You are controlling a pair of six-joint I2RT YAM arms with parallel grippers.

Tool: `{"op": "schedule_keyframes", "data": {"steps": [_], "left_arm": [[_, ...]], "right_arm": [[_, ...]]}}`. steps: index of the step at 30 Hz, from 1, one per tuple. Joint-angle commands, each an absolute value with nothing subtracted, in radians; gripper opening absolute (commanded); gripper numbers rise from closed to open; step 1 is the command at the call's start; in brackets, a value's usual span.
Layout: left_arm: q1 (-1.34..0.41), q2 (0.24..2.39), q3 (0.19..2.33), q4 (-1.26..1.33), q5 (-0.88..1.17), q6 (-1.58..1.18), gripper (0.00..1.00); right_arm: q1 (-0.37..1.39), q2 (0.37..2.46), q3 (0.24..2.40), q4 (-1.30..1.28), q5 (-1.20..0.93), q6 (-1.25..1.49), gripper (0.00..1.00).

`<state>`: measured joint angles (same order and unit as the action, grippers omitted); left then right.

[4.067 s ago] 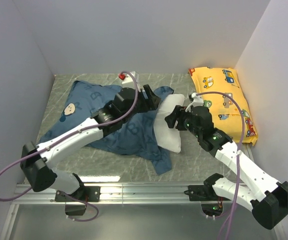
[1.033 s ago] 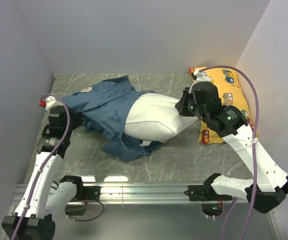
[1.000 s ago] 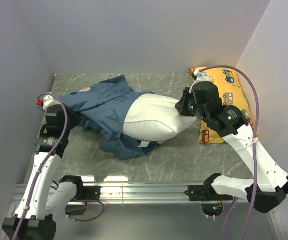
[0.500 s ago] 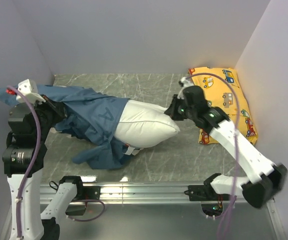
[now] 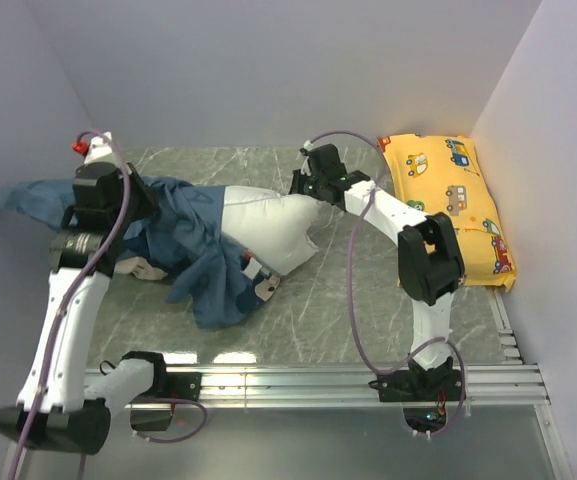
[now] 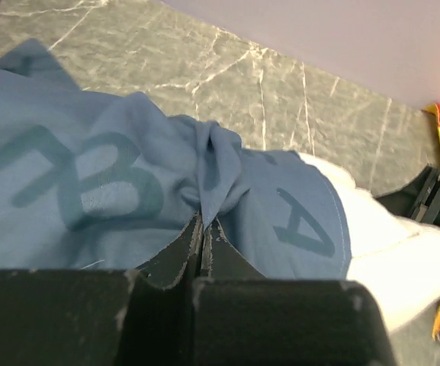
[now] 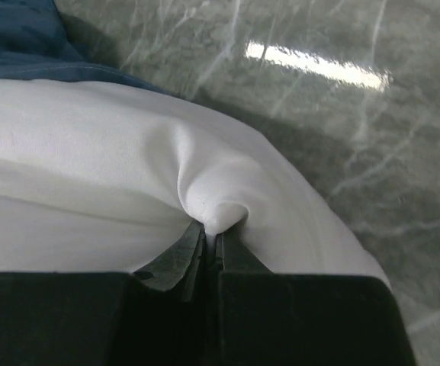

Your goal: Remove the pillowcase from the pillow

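nearest the arm bases, a loose fold of the pillowcase (image 5: 183,245) sags onto the bench (image 5: 368,300), below and to the right of the left end effector (image 5: 133,205). further in, that end effector is clamped tight on a narrow ridge of blue cloth, its jaws pressed together with only fabric between them. the rest of the case bunches around it and trails off to its left, towards the side wall.

the pillow (image 5: 268,225) lies between the two end effectors. its right half is bare and its left end is tucked inside the case, just beside the left end effector. the right end effector (image 7: 210,229) pinches a small nub of the pillow's white skin at the far right corner, jaws nearly closed.

the weak point looks like that thin pinch. if it slips, the pillow would likely drag along with the case instead of sliding out. the gathered cloth could also jam on the plump end. the left arm seems to have little room before the wall.

beyond and to the right of the right end effector, the yellow pillow (image 5: 448,200) lies apart, untouched.
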<state>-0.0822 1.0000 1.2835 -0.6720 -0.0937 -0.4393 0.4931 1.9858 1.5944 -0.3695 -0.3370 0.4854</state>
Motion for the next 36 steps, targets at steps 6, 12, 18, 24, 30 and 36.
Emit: {"op": "schedule_keyframes", "data": {"steps": [6,12,18,24,30,36], "left_arm": [[-0.087,1.356,1.216,-0.387,-0.083,-0.538,0.03],[-0.141,1.647,1.345,-0.425,-0.092,-0.541,0.11],[-0.228,1.762,1.270,-0.344,-0.080,-0.577,0.15],[-0.252,1.766,1.181,-0.255,-0.040,-0.650,0.17],[-0.252,1.746,1.184,-0.236,-0.035,-0.687,0.18],[-0.253,1.724,1.235,-0.239,0.014,-0.704,0.22]], "right_arm": [[0.518,2.138,1.494,-0.411,-0.334,0.442,0.00],[0.502,2.048,1.477,-0.462,-0.380,0.402,0.07],[0.417,1.840,1.460,-0.483,-0.342,0.451,0.44],[0.354,1.538,1.416,-0.463,-0.152,0.512,0.60],[0.392,1.317,1.416,-0.486,-0.115,0.520,0.66],[0.739,1.166,1.100,-0.386,0.083,0.578,0.67]]}}
